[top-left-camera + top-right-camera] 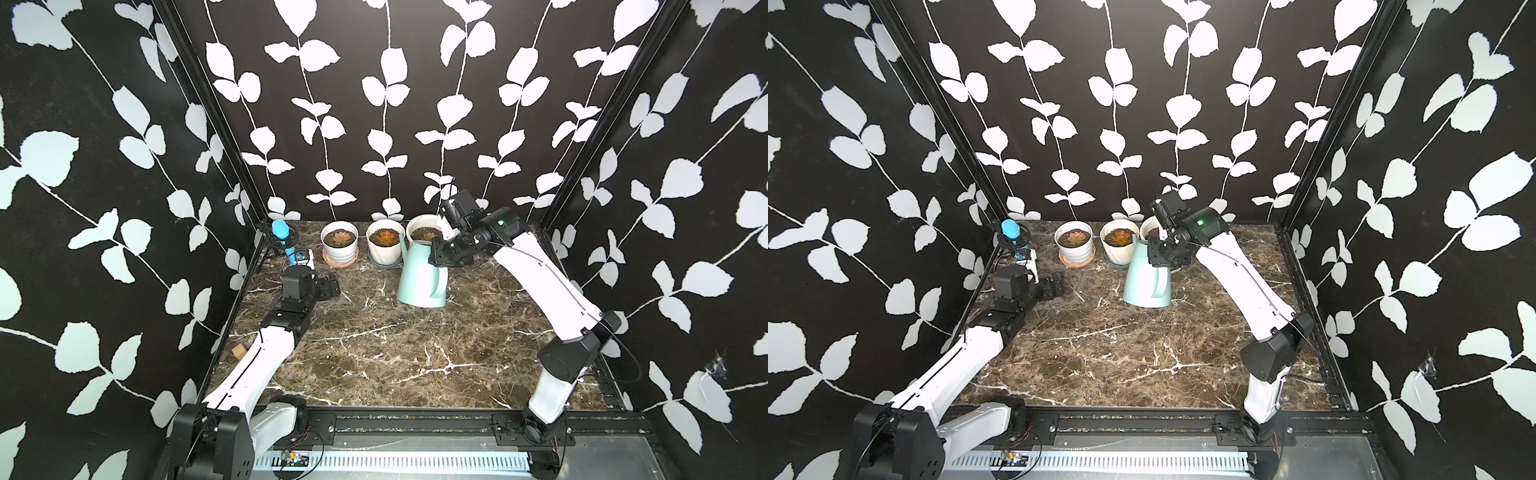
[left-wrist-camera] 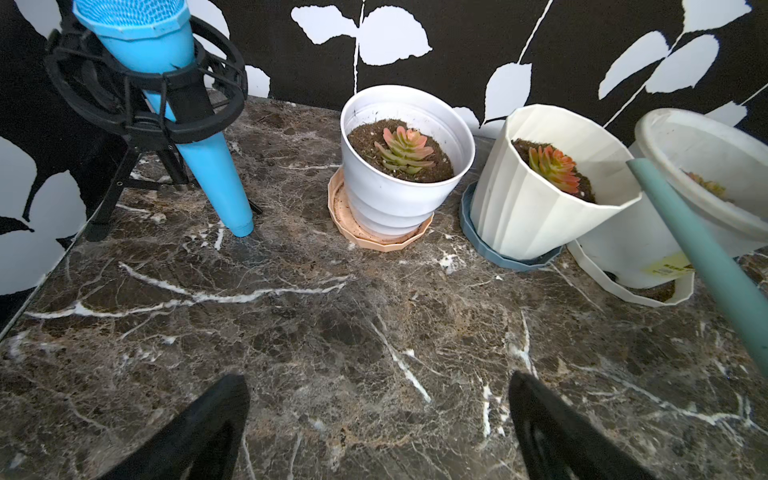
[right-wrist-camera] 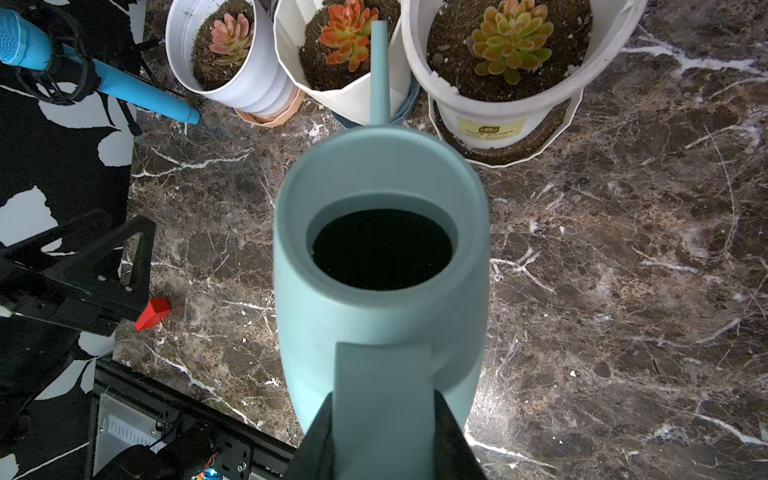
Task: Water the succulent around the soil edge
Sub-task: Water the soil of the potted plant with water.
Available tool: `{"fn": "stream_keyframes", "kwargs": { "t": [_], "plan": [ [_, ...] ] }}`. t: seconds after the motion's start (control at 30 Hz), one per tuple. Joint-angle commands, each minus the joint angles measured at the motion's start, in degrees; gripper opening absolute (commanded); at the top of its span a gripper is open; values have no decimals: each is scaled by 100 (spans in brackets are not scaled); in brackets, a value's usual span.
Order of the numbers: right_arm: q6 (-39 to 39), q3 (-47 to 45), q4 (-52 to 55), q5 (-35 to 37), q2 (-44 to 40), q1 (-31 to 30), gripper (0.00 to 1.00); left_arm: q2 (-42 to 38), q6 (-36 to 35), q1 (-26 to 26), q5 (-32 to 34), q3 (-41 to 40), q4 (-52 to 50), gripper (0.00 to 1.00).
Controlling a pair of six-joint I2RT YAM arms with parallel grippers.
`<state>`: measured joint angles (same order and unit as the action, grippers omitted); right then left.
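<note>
Three potted succulents stand in a row at the back: a left succulent (image 1: 341, 238) (image 3: 232, 39), a middle succulent (image 1: 387, 238) (image 3: 347, 35) and a right succulent (image 3: 511, 39), each in dark soil in a white pot. My right gripper (image 1: 440, 259) (image 3: 384, 399) is shut on the handle of a mint-green watering can (image 1: 419, 278) (image 3: 380, 291). The can is nearly upright just in front of the pots. Its spout (image 2: 706, 257) reaches up by the middle pot's right rim, and no water shows. My left gripper (image 1: 328, 284) (image 2: 378, 380) is open and empty over the table's left side.
A blue microphone (image 1: 282, 237) on a black stand occupies the back left corner. Saucers sit under the pots, such as the peach saucer (image 2: 374, 241). A small red block (image 3: 153, 311) lies beside the left arm. Patterned walls close in the marble table (image 1: 395, 353) on three sides.
</note>
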<state>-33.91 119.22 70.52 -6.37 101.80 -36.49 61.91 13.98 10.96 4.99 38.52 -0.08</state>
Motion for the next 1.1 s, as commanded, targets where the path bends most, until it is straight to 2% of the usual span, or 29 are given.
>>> {"fn": "stream_keyframes", "kwargs": {
  "t": [0.0, 1.07],
  "plan": [
    [-67, -250, -366, -39, -360, -59, 0, -56, 0, 29, -60, 178, 73, 99],
    [-120, -619, -426, 5, -582, -494, 0, -52, 5, 29, -62, 182, 69, 99]
  ]
}}
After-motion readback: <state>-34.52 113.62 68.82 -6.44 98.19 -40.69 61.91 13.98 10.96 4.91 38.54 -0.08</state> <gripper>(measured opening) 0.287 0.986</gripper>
